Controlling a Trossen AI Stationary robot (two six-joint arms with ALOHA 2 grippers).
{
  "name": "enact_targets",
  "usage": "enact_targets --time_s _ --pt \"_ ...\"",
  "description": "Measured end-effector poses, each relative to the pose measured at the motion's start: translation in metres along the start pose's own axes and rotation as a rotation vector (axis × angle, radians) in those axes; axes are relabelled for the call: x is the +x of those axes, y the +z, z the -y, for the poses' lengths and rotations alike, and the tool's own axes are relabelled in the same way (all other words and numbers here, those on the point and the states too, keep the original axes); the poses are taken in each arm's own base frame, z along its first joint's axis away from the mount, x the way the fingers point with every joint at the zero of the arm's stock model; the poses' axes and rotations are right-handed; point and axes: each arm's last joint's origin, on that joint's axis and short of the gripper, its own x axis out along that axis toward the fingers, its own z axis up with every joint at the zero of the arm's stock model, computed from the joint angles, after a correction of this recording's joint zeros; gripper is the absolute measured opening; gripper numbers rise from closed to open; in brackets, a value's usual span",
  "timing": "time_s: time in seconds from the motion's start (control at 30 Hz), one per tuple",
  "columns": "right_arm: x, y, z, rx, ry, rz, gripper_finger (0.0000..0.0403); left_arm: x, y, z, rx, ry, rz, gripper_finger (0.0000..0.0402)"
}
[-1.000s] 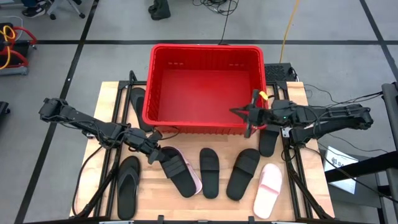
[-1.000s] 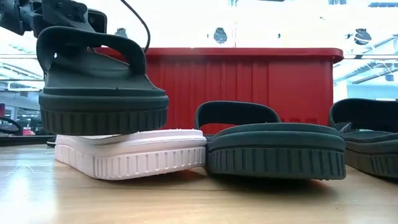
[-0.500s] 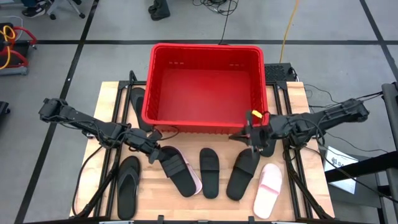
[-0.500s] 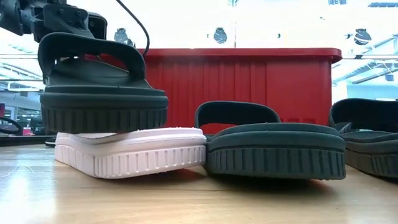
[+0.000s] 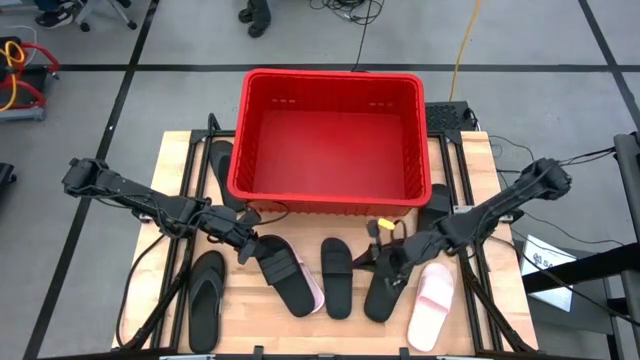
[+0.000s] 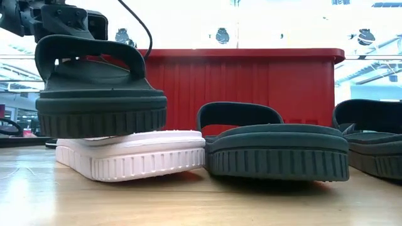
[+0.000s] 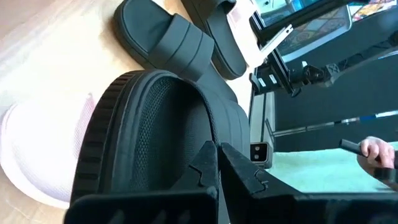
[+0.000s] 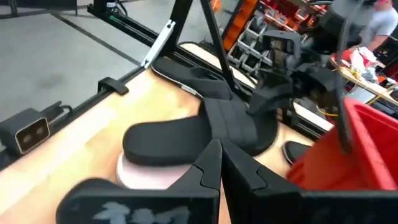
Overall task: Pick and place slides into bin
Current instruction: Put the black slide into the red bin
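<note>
The red bin (image 5: 330, 135) stands at the table's far middle. My left gripper (image 5: 247, 238) is shut on a black slide (image 5: 287, 277) that sits over a pale pink slide (image 6: 132, 154). My right gripper (image 5: 385, 252) hovers shut and holding nothing above another black slide (image 5: 388, 285). Between them a further black slide (image 5: 336, 277) lies flat on its sole. A second pale pink slide (image 5: 432, 305) lies at the near right, and a black flip-flop (image 5: 207, 300) at the near left. My left gripper has the black slide by its strap (image 7: 186, 118), coming at it from the table's left and slanting slightly down. The fingers themselves hide the exact spot. The slide sits level with its sole (image 6: 100, 122) at the top of the pale slide; whether the two touch I cannot tell.
One black slide (image 5: 222, 165) lies left of the bin and another (image 5: 437, 200) at the bin's right near corner. Black frame rails run along both table sides. A person's hand (image 7: 376, 149) shows beyond the table.
My right gripper has swung from the bin's near right wall toward the table's near edge and left, sinking until it hovers over the black slide, shut all the while. The left gripper and its slide have stayed put.
</note>
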Motion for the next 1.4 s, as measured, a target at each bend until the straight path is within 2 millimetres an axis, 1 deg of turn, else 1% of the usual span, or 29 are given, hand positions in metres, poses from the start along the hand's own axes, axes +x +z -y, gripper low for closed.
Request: enact_targets --time_s 0.1,0.2,0.27,0.4,0.5,0.63,0.93,1.03,1.2,1.4 --pt "0.016 -0.003 -0.008 0.007 -0.046 0.020 0.0000 0.000 0.000 0.000 0.022 0.007 0.012 0.0000" --pt "0.029 -0.010 -0.013 0.016 -0.089 0.004 0.0000 0.000 0.000 0.000 0.024 0.008 0.012 0.0000" --pt "0.035 -0.016 -0.017 0.014 -0.085 -0.015 0.0000 0.000 0.000 0.000 0.024 0.008 0.013 0.0000" --pt "0.046 -0.025 -0.024 0.004 -0.072 -0.040 0.0000 0.000 0.000 0.000 0.017 0.009 0.015 0.0000" --pt "0.053 -0.029 -0.029 0.007 -0.066 -0.024 0.0000 0.000 0.000 0.000 0.005 0.008 0.016 0.0000" --pt "0.065 -0.036 -0.037 0.008 0.000 0.006 0.0000 0.000 0.000 0.000 0.002 0.009 0.017 0.0000" --pt "0.084 -0.055 -0.047 -0.022 -0.003 0.002 0.0000 0.000 0.001 0.000 0.009 0.018 0.031 0.0000" --pt "0.091 -0.056 -0.048 -0.010 -0.024 0.055 0.0000 0.000 0.001 0.000 0.008 0.018 0.031 0.0000" --pt "0.098 -0.060 -0.045 0.078 -0.052 0.103 0.0007 0.000 0.001 0.000 0.006 0.018 0.031 0.0000" --pt "0.100 -0.065 -0.038 0.116 -0.068 0.076 0.0045 0.000 0.001 0.000 0.006 0.018 0.031 0.0000"
